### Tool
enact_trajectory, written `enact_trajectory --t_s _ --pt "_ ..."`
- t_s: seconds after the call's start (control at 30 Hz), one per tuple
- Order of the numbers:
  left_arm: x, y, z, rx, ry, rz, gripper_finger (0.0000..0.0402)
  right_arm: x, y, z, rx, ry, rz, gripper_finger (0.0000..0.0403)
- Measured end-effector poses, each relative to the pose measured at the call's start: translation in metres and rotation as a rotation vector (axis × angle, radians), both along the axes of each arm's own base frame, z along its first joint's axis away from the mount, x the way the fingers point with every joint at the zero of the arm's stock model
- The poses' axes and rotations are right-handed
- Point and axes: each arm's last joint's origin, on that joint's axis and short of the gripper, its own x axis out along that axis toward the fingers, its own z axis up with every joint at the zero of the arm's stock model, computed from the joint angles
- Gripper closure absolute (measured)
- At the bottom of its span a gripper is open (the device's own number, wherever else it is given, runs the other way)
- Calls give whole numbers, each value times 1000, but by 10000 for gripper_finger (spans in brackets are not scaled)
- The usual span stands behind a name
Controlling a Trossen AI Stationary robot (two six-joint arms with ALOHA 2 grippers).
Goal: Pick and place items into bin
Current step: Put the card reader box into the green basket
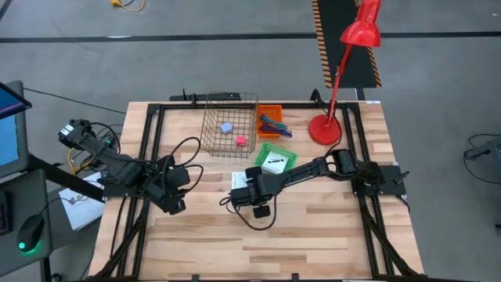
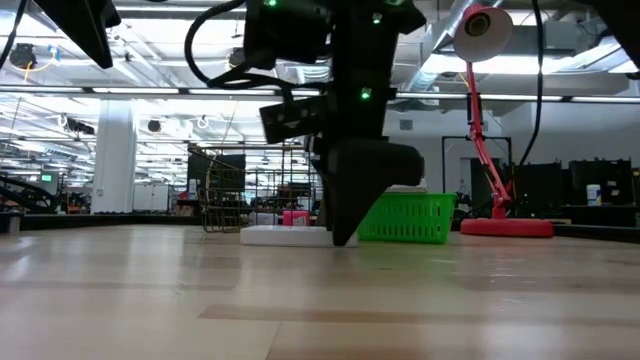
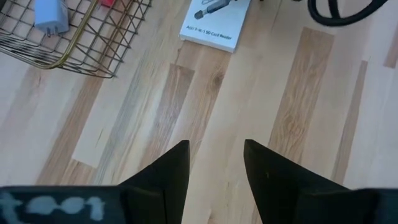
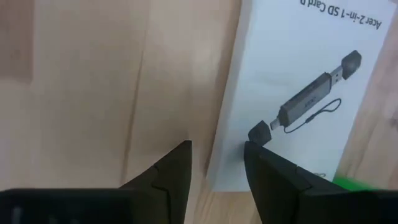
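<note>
White and flat, one packet (image 4: 292, 106) lies on the wooden tabletop (image 1: 313, 227), between the wire bin (image 1: 230, 125) and the right gripper (image 4: 214, 165). This gripper is low over the near edge of the packet, its fingers a little apart, one finger over the wood and the other over the card, and it holds nothing. The left gripper (image 3: 214, 165) waits at the left side of the tabletop, its fingers also parted and empty.

Inside the wire bin I can see a lilac cube (image 1: 226, 127) and a pink cube (image 1: 241, 140), so I judge this part of the task as done. Much is left: the packet on the tabletop, a second packet (image 1: 274, 163) in the green tray (image 1: 288, 154), and the thin coloured sticks (image 1: 272, 124) in the orange tray (image 1: 270, 109). In my judgement the task is less than half finished, and the packet under the right gripper seems to be the item now in hand.
</note>
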Motion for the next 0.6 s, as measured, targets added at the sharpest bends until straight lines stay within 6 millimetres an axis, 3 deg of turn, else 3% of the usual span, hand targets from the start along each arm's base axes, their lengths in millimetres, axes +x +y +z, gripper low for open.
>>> enact_trajectory --t_s 0.23,0.4,0.6 --pt "0 0 0 -3 -1 5 258 1 8 -15 -37 7 12 301" --pt "0 0 0 -3 0 5 258 4 7 -15 -16 -25 -50 385" --pt "0 0 0 -3 1 8 258 11 11 -15 79 -111 -149 399"
